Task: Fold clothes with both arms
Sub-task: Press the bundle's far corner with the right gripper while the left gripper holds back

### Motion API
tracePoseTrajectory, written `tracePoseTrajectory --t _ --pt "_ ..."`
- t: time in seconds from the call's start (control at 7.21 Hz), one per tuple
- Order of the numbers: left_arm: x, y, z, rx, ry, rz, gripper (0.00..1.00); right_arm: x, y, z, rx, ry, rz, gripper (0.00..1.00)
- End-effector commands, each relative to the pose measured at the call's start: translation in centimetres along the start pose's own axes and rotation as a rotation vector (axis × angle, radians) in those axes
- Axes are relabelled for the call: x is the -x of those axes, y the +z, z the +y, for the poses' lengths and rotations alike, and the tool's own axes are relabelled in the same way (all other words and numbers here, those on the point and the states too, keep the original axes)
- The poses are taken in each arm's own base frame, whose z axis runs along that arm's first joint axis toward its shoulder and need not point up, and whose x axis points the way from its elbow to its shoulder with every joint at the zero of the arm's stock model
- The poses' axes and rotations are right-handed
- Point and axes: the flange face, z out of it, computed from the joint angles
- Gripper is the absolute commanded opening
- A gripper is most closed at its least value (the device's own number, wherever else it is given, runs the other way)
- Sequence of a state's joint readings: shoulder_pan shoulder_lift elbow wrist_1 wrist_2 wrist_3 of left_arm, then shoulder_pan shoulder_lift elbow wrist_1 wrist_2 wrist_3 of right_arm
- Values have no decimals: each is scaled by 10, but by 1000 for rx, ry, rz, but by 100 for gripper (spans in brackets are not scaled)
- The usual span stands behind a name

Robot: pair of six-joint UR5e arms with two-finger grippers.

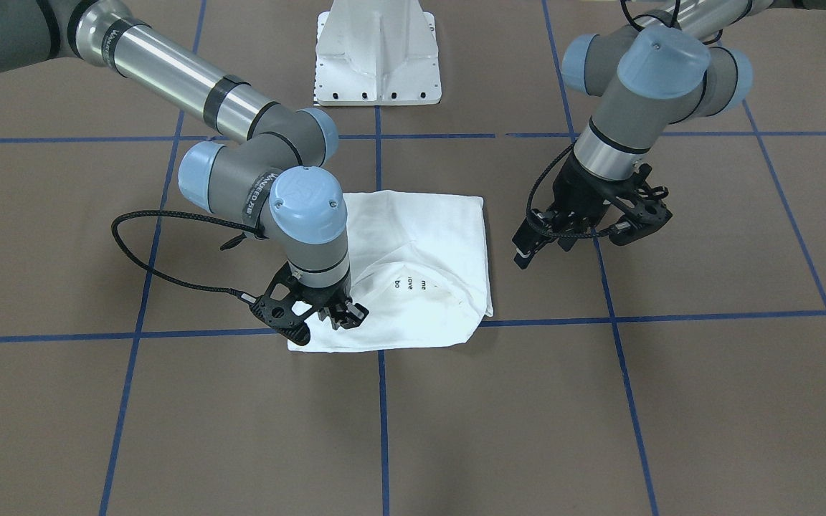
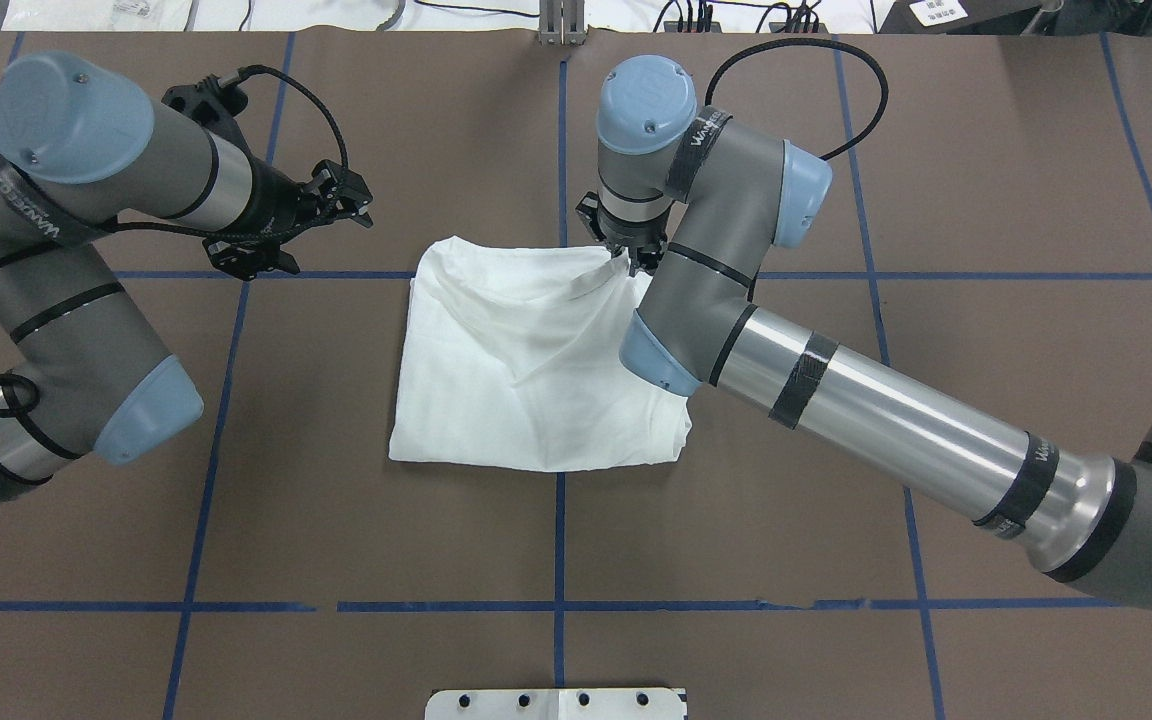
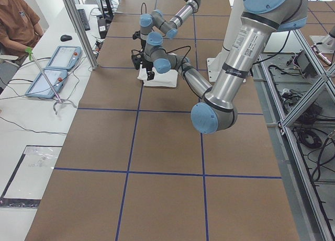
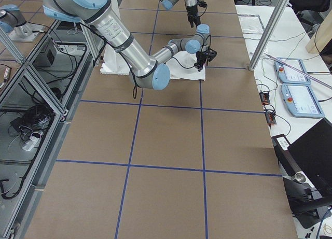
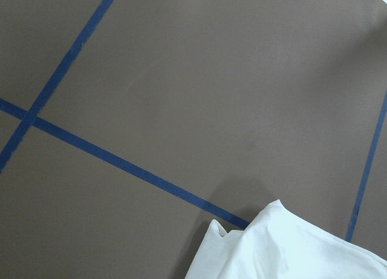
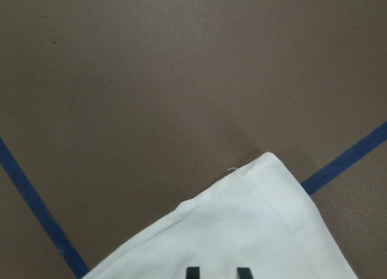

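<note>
The white shirt [image 1: 427, 236] lies folded into a rough square near the middle of the surface [image 1: 599, 401], slightly rumpled, with a few black printed letters showing beside a curved fold. The right arm [image 2: 836, 400], grey and silver with light blue caps, reaches over it, and its black right hand [image 1: 323, 315] points down and closes on the shirt's far right corner. The left arm [image 2: 116, 180] holds its left hand [image 1: 585, 233] spread above bare surface just beside the shirt.

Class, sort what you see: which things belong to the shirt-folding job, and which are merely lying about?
Job: shirt; right gripper, closing on its corner; left gripper, open.
Lying about: white pedestal; blue tape lines; two tablets.
</note>
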State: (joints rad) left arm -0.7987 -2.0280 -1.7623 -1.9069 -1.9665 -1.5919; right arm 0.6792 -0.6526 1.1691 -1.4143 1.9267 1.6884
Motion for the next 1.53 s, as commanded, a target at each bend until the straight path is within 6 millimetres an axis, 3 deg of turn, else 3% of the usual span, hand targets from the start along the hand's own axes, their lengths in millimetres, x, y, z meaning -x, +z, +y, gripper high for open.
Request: tracePoseTrajectory --t 0.0,0.55,0.83,0.97,1.39 --pt "0 0 1 1 -1 0 100 0 0 -1 0 1 1 4" --pt "0 1 1 2 1 -1 100 -7 -6 -20 -2 31 52 0" --pt "-1 1 1 2 0 1 100 -16 6 -16 -3 57 142 0" --pt "0 1 1 2 -1 -1 100 -25 19 -4 -4 63 215 0" --pt "-1 1 1 2 1 2 100 -29 6 2 -10 69 236 0"
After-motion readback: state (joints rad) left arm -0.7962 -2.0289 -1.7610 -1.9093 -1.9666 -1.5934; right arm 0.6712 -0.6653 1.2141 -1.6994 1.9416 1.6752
